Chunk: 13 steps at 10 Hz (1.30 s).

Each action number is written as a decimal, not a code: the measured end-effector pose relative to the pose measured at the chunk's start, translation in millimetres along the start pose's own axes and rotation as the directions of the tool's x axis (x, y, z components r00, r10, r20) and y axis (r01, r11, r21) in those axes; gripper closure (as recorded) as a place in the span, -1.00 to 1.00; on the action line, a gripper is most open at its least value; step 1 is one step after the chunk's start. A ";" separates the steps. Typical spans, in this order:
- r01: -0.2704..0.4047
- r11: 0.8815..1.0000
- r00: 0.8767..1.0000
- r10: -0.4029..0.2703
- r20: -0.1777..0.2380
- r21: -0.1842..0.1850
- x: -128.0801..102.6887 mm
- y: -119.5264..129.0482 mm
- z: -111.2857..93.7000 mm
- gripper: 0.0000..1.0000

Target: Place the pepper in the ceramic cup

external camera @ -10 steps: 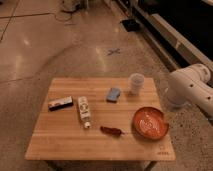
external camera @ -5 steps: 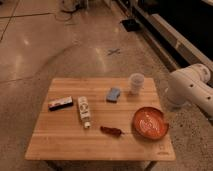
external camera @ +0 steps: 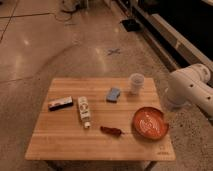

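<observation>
Camera view: nothing moved since a second ago. Pepper [external camera: 111, 131] lies untouched, well apart from ceramic cup [external camera: 136, 82]. Arm [external camera: 187, 90] waits right of table [external camera: 60, 137]; gripper out of frame, so you cannot tell its state.

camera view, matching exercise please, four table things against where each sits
1 pepper
2 ceramic cup
3 orange bowl
4 blue sponge

a far edge, right
b front right
c just left of the cup
d front middle, left of the bowl

Pairs: 1-d, 2-a, 3-b, 4-c

The end effector is out of view; only the arm shows, right of the table.
</observation>
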 end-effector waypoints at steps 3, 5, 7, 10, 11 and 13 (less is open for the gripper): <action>0.004 1.000 1.000 -0.004 -0.001 0.001 -1.5 2.2 -0.1 -0.30; 0.041 0.999 0.999 -0.041 0.032 0.000 -34.7 22.2 -2.2 -0.30; 0.078 0.997 0.995 -0.078 0.062 -0.010 -73.6 43.9 1.1 -0.30; 0.140 0.990 0.988 -0.139 0.064 -0.016 -127.4 63.6 16.7 -0.30; 0.163 0.987 0.985 -0.162 0.057 -0.012 -148.6 63.8 26.6 -0.30; 0.186 0.983 0.981 -0.186 0.053 0.004 -179.6 55.9 44.9 -0.30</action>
